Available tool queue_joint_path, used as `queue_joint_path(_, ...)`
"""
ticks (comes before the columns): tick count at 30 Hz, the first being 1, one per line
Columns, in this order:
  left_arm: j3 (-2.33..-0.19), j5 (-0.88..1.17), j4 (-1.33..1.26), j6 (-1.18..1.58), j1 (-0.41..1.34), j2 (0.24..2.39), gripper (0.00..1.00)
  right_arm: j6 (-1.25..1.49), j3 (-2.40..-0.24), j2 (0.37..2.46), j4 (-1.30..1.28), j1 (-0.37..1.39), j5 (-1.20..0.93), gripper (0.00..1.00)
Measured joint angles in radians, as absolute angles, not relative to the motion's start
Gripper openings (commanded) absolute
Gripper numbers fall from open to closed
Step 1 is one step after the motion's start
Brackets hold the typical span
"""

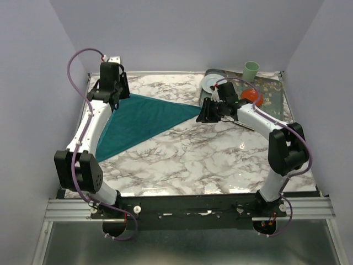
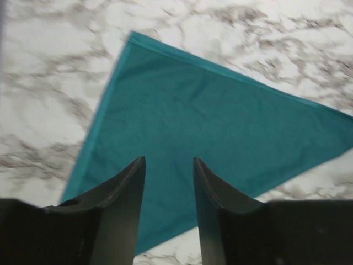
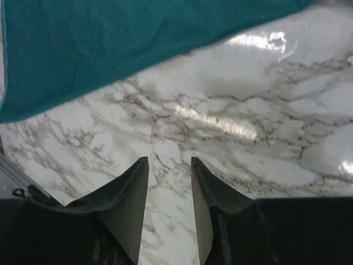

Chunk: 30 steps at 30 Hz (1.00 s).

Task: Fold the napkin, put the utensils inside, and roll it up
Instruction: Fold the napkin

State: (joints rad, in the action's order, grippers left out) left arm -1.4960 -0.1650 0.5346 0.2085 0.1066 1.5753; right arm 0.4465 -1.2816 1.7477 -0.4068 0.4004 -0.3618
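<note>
the napkin is soft, matt teal cloth, smooth, with a stitched hem. the table has a glossy, marble-look top that throws back bright glare. the fingers look like matt black plastic, faintly grainy.

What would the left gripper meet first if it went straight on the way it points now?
Most likely the napkin, lying flat right ahead of the left gripper; nothing shows between them, though depth is unclear.
</note>
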Motion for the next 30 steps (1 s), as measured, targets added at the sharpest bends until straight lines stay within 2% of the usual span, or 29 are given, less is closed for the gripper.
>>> queue_joint_path(6,-1.25,0.033,0.477,0.33,0.11,1.544,0.46,0.525,-1.477,1.942,-0.308,0.402,-0.41,0.37)
queue_joint_path(12,-1.028,0.043,0.462,0.41,0.063,1.454,0.38,0.564,-1.633,2.11,-0.257,0.431,-0.445,0.29)
queue_joint_path(16,-0.956,0.057,0.428,0.448,-0.029,1.388,0.38,0.576,-1.65,2.159,-0.252,0.46,-0.459,0.28)
queue_joint_path(25,-0.761,0.112,0.388,0.534,-0.304,1.386,0.35,0.604,-1.65,2.22,-0.252,0.474,-0.462,0.28)
queue_joint_path(30,-0.719,0.114,0.389,0.568,-0.39,1.39,0.34,0.641,-1.65,2.255,-0.252,0.456,-0.463,0.29)
